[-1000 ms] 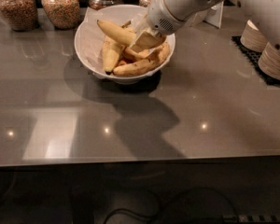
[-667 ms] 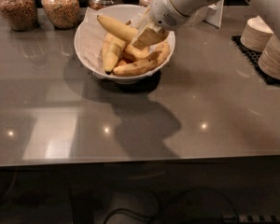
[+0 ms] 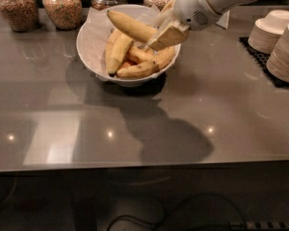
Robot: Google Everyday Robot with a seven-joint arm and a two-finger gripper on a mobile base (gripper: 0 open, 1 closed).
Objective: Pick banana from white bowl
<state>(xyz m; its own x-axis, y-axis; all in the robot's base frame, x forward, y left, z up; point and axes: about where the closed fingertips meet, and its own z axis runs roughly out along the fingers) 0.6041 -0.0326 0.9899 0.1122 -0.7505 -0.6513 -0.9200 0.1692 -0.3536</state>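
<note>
The white bowl (image 3: 92, 52) stands on the grey table at the back centre, lined with white paper and holding several bananas. My gripper (image 3: 160, 32) comes in from the upper right and is shut on the banana (image 3: 131, 27), a long yellow one. The banana is raised above the others, over the bowl, its free end pointing up and left. The other bananas (image 3: 116, 52) lie in the bowl below it. Part of the held banana is hidden by my fingers (image 3: 169, 35).
Several glass jars of grain (image 3: 62, 6) stand along the back edge behind the bowl. Stacks of small cream bowls (image 3: 278, 37) sit on a black mat at the right. The grey table (image 3: 135, 129) runs to its front edge below.
My gripper has risen with the banana in it. The banana has come up off the pile and now hangs above the bowl.
</note>
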